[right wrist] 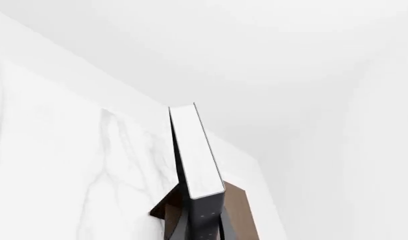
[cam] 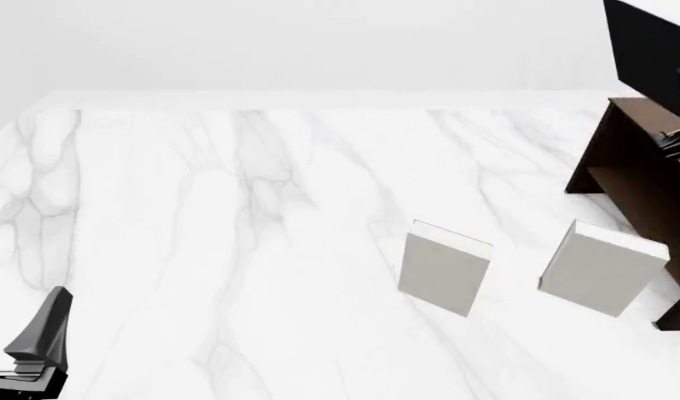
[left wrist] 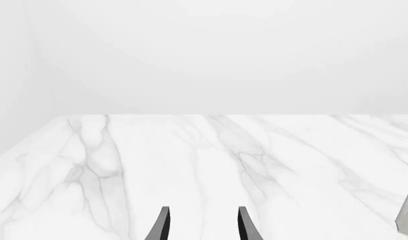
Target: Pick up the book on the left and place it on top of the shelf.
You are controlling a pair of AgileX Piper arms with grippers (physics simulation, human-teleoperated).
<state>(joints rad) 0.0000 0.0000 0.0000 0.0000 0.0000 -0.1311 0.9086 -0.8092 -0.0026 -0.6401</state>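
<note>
Book (right wrist: 196,155): clamped upright in right gripper (right wrist: 202,220) above shelf (cam: 640,167); toppling risked if released tilted. Left gripper (left wrist: 201,225): parted, empty.

The table (cam: 207,250) is white marble with soft grey veining. Two upright books, one (cam: 443,268) nearer the middle and one (cam: 602,267) beside the shelf (cam: 640,175), are light grey-white. The shelf is dark brown wood. The held book (right wrist: 194,150) shows a charcoal-black cover and white page edges. The left gripper (left wrist: 202,225) fingers are dark grey
</note>
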